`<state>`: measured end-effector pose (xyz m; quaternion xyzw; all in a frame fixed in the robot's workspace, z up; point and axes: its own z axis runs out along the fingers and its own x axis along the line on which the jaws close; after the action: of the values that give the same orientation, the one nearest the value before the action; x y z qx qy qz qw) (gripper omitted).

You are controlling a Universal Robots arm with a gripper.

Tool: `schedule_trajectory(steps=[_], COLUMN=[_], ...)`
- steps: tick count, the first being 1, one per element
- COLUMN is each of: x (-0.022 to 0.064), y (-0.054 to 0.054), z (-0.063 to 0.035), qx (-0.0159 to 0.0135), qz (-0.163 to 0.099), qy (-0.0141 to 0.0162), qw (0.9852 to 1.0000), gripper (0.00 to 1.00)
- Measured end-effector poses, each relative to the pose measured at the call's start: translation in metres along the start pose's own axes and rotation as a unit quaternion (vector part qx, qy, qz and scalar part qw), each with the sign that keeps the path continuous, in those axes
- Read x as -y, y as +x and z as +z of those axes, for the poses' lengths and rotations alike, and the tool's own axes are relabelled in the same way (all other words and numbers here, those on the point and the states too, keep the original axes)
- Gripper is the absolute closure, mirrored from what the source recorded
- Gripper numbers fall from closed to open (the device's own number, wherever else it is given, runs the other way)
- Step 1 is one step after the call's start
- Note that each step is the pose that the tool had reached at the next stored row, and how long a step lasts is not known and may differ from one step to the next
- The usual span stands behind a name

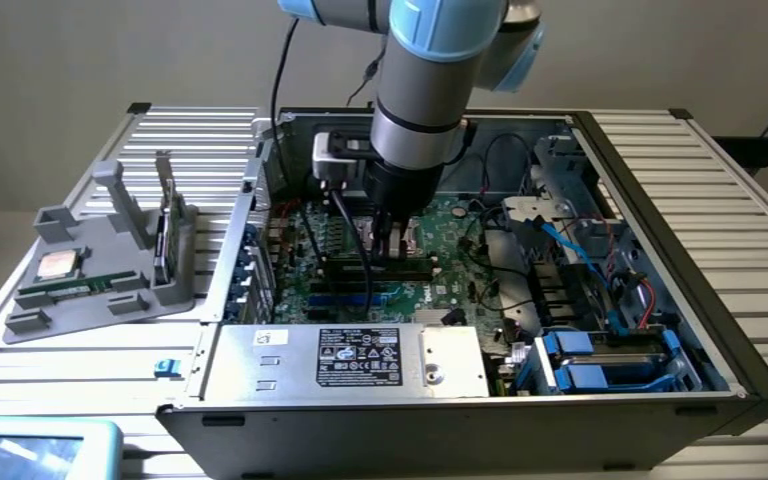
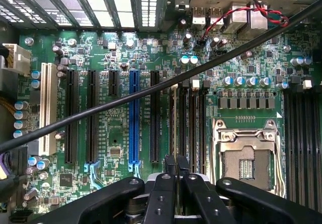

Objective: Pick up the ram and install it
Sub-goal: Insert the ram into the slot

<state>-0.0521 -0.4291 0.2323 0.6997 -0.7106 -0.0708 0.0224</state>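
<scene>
Inside the open computer case [image 1: 651,250], in the exterior view, the gripper [image 1: 387,250] reaches down to the motherboard [image 1: 451,270], fingers pinched on the ram [image 1: 381,262] standing over the memory slots. In the wrist view, the closed fingers [image 2: 188,183] hold the ram [image 2: 171,133] edge-on above the slots [image 2: 188,123] beside the empty processor socket [image 2: 246,158].
</scene>
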Motion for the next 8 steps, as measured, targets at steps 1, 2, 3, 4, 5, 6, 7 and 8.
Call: schedule_trajectory(steps=[1,2,3,4,5,6,7,8], x=[0.0001,0.0002,0.0001,0.0002,0.0003,0.0003,0.0004,0.0004], y=[0.0000,0.0000,0.0001,0.0001,0.0001,0.0001,0.0001,0.0001], z=[0.0002,0.0003,0.0003,0.0004,0.0007,0.0009,0.0011,0.0013], qx=[0.0000,0.0000,-0.0001,-0.0001,0.0000,0.0000,-0.0001,-0.0001], qz=[0.000,0.000,0.000,0.000,0.000,0.000,0.000,0.000], qy=[0.0000,0.0000,0.0000,0.0000,0.0000,0.0000,0.0000,0.0000], qw=[1.0000,1.0000,1.0000,1.0000,1.0000,1.0000,1.0000,1.0000], gripper=[0.89,0.89,0.89,0.89,0.89,0.89,0.89,0.89])
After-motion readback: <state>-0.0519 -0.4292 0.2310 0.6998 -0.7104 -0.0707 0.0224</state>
